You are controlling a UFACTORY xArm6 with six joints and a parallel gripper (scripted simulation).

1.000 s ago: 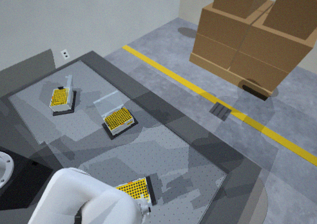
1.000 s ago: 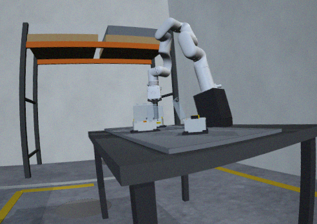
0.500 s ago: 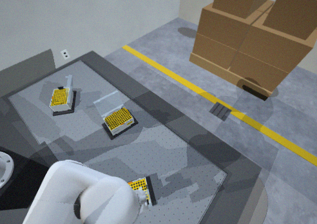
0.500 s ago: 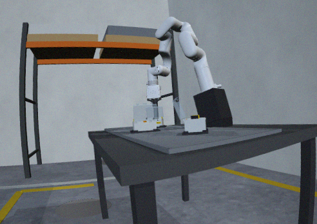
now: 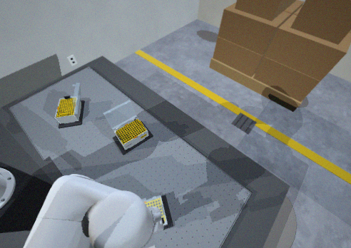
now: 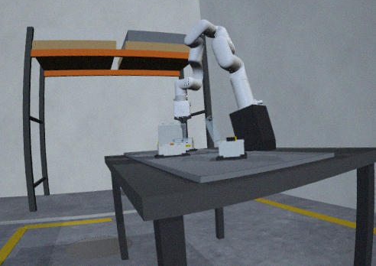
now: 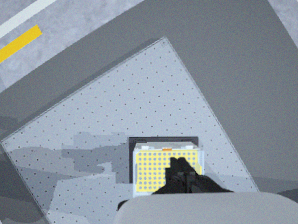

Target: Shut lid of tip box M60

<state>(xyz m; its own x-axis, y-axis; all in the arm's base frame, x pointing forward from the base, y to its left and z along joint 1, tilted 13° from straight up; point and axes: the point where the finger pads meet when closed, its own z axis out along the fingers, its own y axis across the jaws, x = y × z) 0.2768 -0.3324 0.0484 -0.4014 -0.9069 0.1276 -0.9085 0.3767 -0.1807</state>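
M60's sticker could not be read; a tip box [image 7: 167,170] with yellow tips sat directly beneath the closed, empty pincer [image 7: 181,176] on the perforated surface [image 7: 150,95]. Closing seemed underway; next, confirming the ID, then pressing that lid's front edge down.

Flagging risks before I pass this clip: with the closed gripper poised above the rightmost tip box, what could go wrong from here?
1. The shut gripper hangs over the lid of the box, which covers the yellow tips; descending here would press the lid.
2. No sticker is readable in any view, so this may not be M60.
3. The box sits loose on its dark holder plate; an off-centre push might tilt it off its locators.
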